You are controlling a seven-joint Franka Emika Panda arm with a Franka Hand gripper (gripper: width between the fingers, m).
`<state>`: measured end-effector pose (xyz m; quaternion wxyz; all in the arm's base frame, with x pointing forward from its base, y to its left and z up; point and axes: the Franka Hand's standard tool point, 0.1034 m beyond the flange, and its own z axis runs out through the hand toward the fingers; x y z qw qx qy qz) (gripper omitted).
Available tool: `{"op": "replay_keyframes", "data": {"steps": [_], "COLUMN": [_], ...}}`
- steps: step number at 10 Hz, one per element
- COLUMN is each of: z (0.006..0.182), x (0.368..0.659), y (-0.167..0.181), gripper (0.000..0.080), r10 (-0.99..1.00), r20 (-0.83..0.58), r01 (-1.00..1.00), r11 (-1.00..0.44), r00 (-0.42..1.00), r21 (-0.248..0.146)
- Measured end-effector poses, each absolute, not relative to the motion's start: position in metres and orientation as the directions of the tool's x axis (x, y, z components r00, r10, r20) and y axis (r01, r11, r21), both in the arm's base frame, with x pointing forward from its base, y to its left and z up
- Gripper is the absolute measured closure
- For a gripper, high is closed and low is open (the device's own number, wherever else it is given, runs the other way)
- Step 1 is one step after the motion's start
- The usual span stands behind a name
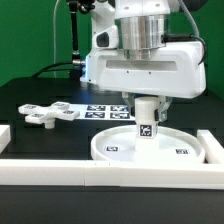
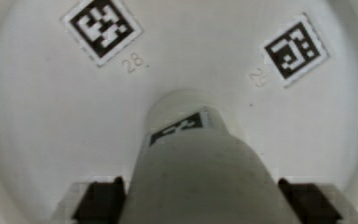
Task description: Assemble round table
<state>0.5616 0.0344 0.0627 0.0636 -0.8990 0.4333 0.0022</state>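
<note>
Cross-shaped foot piece (image 1: 48,115): stands on its short stem on the black surface (image 1: 25,100), well apart from the pincer toward the exterior view's left; nothing touches it.
Marker board (image 1: 103,110): flat on the surface, behind and below the pincer, a little toward the exterior view's left.
Pincer (image 1: 146,102): closed on the cylinder leg; in the wrist view its dark pads (image 2: 101,197) sit against both sides of the leg.
Cylinder leg (image 1: 146,122): upright, straight below the pincer and held by its upper end. Its lower end is at the disc's floor or just above it; contact cannot be told.
Round disc (image 1: 172,138): directly beneath the pincer, rim up on the surface, with the leg over its middle.
Border rail (image 1: 100,172): below the pincer, just in front of the disc.
Handling: the leg looks like light, stiff, smooth plastic and could slip or twist in the pads. A firm hold across the round sides near the top suits it, leaving the lower end free to seat. The disc is also light and may slide if pushed sideways.
</note>
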Motion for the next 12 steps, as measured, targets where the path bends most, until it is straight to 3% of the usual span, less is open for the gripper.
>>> {"op": "replay_keyframes", "data": {"steps": [2, 7, 10, 11, 12], "z": [0.0624, 0.0615, 0.0614, 0.0623, 0.0653], "x": [0.5610, 0.5598, 0.5603, 0.5600, 0.5602], "y": [0.0350, 0.0384, 0.0391, 0.0399, 0.0410], "gripper": [0.0390, 0.0390, 0.0390, 0.0194, 0.0194], "r10": [-0.895, -0.980, -0.975, -0.980, -0.979], "r20": [-0.115, -0.195, -0.202, -0.198, -0.199], "r01": [-0.901, -0.998, -0.994, -0.998, -0.997], "r11": [-0.419, 0.043, 0.101, 0.033, -0.038], "r00": [0.430, -0.032, -0.090, -0.021, 0.050], "r21": [-0.114, -0.054, -0.046, -0.056, -0.065]}}
